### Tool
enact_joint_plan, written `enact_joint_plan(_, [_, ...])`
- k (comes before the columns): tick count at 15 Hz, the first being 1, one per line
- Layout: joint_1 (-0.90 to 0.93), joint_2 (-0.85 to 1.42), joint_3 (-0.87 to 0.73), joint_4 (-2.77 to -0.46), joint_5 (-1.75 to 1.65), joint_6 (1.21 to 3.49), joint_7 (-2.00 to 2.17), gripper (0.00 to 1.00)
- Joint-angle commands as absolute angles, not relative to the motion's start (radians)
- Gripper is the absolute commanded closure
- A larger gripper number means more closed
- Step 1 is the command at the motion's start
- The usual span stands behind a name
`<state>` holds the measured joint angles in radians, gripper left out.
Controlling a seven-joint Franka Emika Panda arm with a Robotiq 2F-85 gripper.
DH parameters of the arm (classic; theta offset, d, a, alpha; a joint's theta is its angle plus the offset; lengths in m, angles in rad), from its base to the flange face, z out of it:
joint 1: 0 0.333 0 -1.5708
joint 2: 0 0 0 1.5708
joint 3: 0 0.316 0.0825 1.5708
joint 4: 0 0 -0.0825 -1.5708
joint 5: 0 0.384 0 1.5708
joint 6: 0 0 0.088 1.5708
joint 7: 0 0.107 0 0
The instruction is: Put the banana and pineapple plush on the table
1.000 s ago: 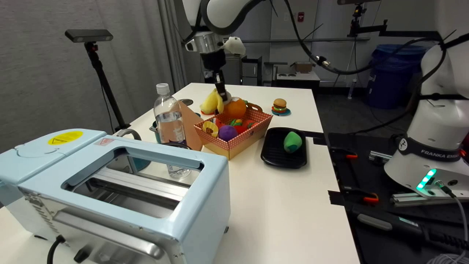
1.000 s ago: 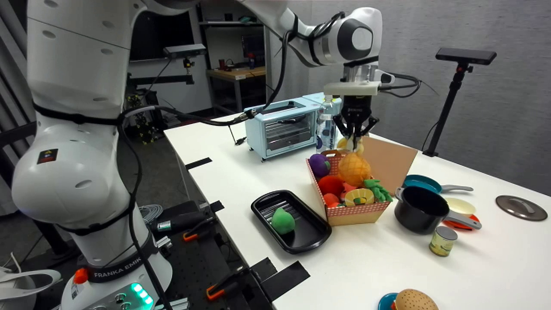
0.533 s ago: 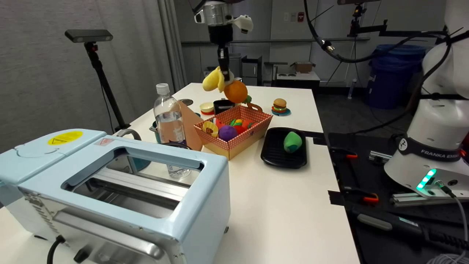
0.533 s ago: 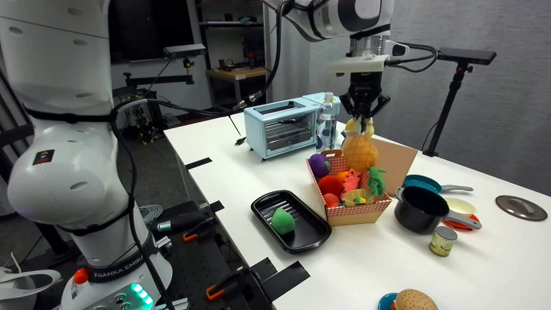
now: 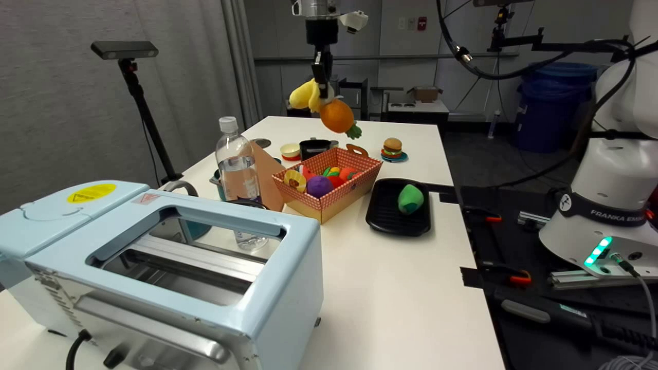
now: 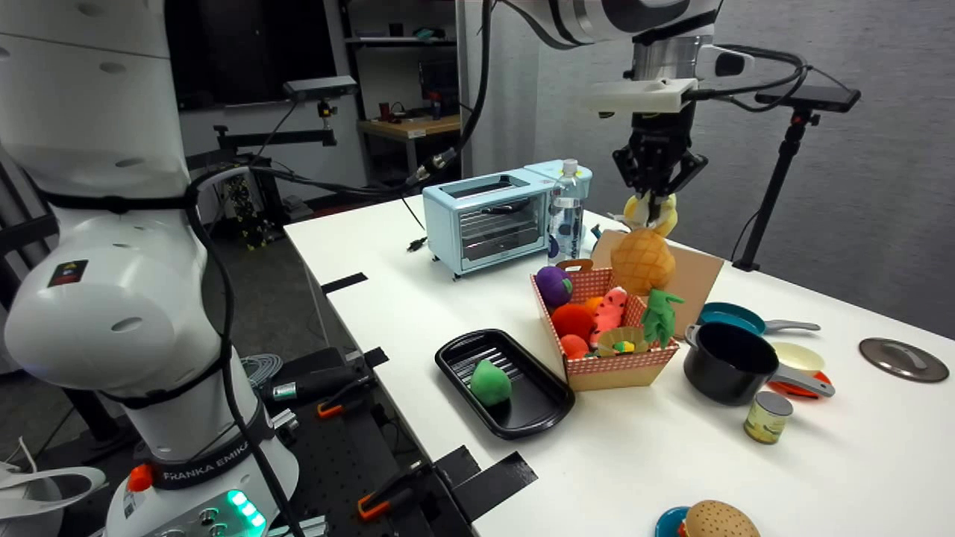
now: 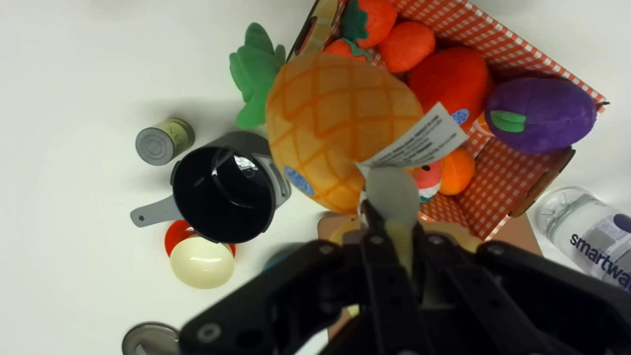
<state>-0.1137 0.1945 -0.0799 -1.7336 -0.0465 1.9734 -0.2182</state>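
Gripper (image 6: 654,211) of mine clamped on banana (image 5: 303,96), pineapple plush (image 6: 642,261) hanging from my grip too, both raised higher than red-checked basket (image 5: 351,192). Purple toy (image 6: 553,286) inside basket. Just beside basket, on white table (image 6: 634,455): black tray (image 6: 533,404) holding green toy (image 6: 490,383). Well apart from basket: burger toy (image 5: 393,147).

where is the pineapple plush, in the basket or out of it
The pineapple plush is out: it hangs below the gripper, and an exterior view shows white table between its leaves and the basket.

Free table (image 6: 634,429) between tray (image 6: 526,395) and can (image 6: 767,421)
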Motion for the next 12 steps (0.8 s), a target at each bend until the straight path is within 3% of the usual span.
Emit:
enact_joint_plan(1, [-0.134,0.16,-0.095,-1.755,-0.004,2.009,-0.176,0.98])
enact_joint_plan(12, [-0.195,0.189,-0.142,-1.694,0.128,1.991,-0.132,0.98])
